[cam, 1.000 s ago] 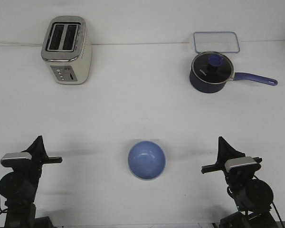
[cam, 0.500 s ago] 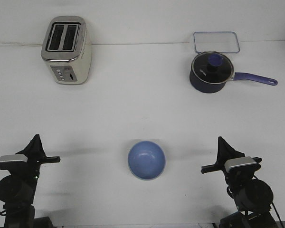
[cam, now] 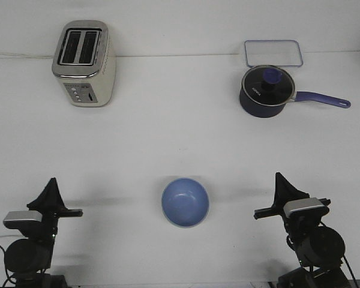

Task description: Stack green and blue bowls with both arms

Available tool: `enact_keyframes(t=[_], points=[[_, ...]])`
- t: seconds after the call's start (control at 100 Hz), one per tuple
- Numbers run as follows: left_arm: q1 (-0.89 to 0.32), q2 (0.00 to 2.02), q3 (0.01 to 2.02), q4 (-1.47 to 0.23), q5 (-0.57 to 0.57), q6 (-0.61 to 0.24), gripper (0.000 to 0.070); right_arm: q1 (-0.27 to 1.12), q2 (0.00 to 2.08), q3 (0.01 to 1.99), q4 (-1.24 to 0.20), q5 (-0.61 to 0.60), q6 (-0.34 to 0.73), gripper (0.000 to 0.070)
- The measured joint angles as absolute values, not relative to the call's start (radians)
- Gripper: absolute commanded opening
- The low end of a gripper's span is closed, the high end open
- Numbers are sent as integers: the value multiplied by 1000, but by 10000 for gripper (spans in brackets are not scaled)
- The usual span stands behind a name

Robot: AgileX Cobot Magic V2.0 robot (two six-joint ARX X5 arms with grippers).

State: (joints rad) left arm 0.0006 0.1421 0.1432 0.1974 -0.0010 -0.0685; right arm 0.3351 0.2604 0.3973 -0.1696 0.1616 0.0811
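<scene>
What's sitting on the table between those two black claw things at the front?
Only the blue bowl, seen in the front view. It stands about midway between the left gripper and the right gripper, touching neither; no green bowl shows.

Blue bowl (cam: 185,202) alone at table's (cam: 168,138) near middle, open surface on every side, left gripper (cam: 50,193) and right gripper (cam: 281,187) well apart flanking it, toaster (cam: 84,63), pot (cam: 267,91), lid (cam: 273,53) far back.
</scene>
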Motion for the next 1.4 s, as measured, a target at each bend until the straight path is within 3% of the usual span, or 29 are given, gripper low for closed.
enact_keyframes(t=[0.21,1.14,1.4], points=[[-9,4,35,163,-2,-70,15,335,260,397,-169,161,81,0],[-54,5,33,171,-24,-43,15,335,260,397,-168,161,81,0],[-54,5,33,171,-24,-43,15,315,260,396,-144,236,37,0]])
